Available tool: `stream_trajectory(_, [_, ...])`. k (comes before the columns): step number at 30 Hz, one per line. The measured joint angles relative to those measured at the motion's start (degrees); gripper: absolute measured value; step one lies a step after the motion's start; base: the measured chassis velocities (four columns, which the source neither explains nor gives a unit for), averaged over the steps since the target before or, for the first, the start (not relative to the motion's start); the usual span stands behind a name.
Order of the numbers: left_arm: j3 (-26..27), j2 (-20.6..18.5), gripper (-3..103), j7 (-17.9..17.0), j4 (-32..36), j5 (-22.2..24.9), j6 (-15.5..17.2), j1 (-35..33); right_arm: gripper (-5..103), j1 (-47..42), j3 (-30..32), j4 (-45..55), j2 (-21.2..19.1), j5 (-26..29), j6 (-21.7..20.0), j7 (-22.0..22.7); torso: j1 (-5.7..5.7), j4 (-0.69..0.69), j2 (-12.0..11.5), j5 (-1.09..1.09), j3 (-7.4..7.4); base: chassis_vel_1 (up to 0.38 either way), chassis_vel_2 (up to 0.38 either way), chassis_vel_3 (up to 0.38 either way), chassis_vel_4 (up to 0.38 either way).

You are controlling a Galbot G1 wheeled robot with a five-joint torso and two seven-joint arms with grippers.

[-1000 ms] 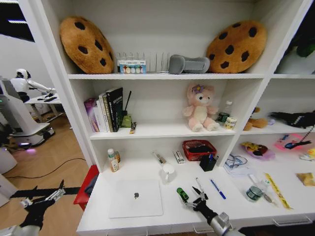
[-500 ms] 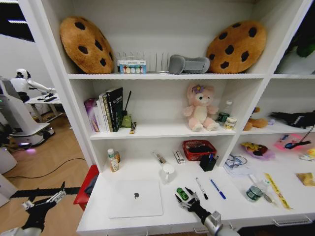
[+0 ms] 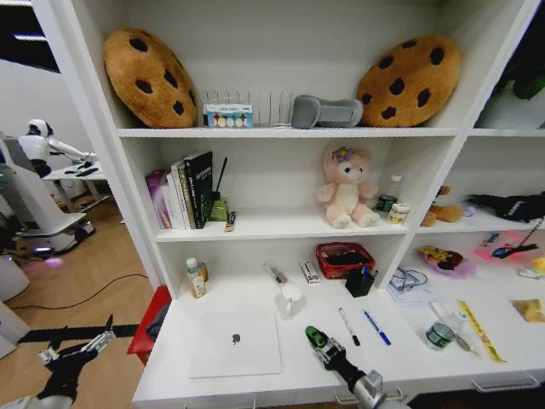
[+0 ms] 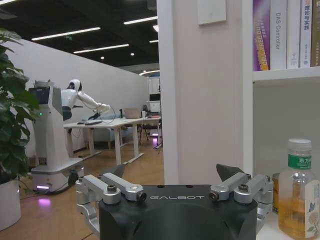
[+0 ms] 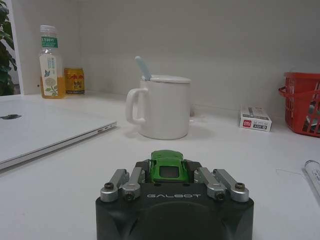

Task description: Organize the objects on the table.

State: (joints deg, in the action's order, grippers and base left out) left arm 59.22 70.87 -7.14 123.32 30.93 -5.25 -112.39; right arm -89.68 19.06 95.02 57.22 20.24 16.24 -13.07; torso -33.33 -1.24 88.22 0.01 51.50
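Note:
The tiny green toy car (image 3: 316, 336) lies on the white table (image 3: 409, 362), right of the shut silver laptop (image 3: 236, 342). My right gripper (image 3: 324, 345) comes in from the front edge and is shut on the car. In the right wrist view the car (image 5: 168, 162) sits pinched between the two fingers (image 5: 131, 178) of that gripper (image 5: 168, 176). A black pen (image 3: 348, 326) and a blue pen (image 3: 376, 327) lie just right of the gripper. My left gripper (image 3: 75, 348) hangs open off the table's left end, over the floor, holding nothing (image 4: 175, 189).
A white mug (image 3: 291, 298) with a spoon stands behind the car, and a red basket (image 3: 344, 258) sits further back. A yellow drink bottle (image 3: 196, 279) stands at the back left. Clutter covers the table's right part. Shelves rise behind.
My right gripper has moved left from the black pen to the green car and closed on it. The left arm has barely shifted.

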Motion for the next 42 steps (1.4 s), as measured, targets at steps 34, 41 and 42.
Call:
stream_trajectory(34, [-2.8,-1.6,100,3.5,-2.8,-5.9,-4.2,-2.2,37,10.5,8.6,38.0,-8.1,18.9,-21.4,13.6,0.00,0.01,0.0,0.00,0.00,0.000,0.000,0.000,0.000])
stream_trajectory(41, [-5.8,-2.4,100,3.1,-2.9,-7.0,-2.1,0.4,37,19.6,8.0,36.0,-10.8,27.1,-26.1,16.4,0.00,-0.06,0.0,-0.01,0.00,0.000,0.000,0.000,0.000])
stream_trajectory(42, [-5.9,-2.4,100,3.1,-2.9,-7.0,-1.9,0.6,37,21.2,7.7,35.2,-10.8,27.6,-26.6,16.7,0.00,-0.05,0.0,0.00,0.01,0.000,0.000,0.000,0.000])
